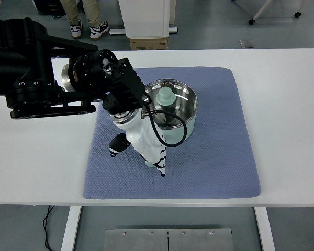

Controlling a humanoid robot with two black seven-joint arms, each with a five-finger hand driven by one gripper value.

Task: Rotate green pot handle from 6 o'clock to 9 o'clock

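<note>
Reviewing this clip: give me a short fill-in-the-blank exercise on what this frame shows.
1. The pale green metal pot stands on a quilted ____ mat.
2. The white left robot hand comes in from the picture's ____ edge.
3. The mat lies on a ____ table.
4. On the pot's lid sits a pale green ____.

Missing words: blue; left; white; knob

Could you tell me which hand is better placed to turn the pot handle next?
Left. The left hand is already beside the pot on the mat; no right arm is in view.
</note>
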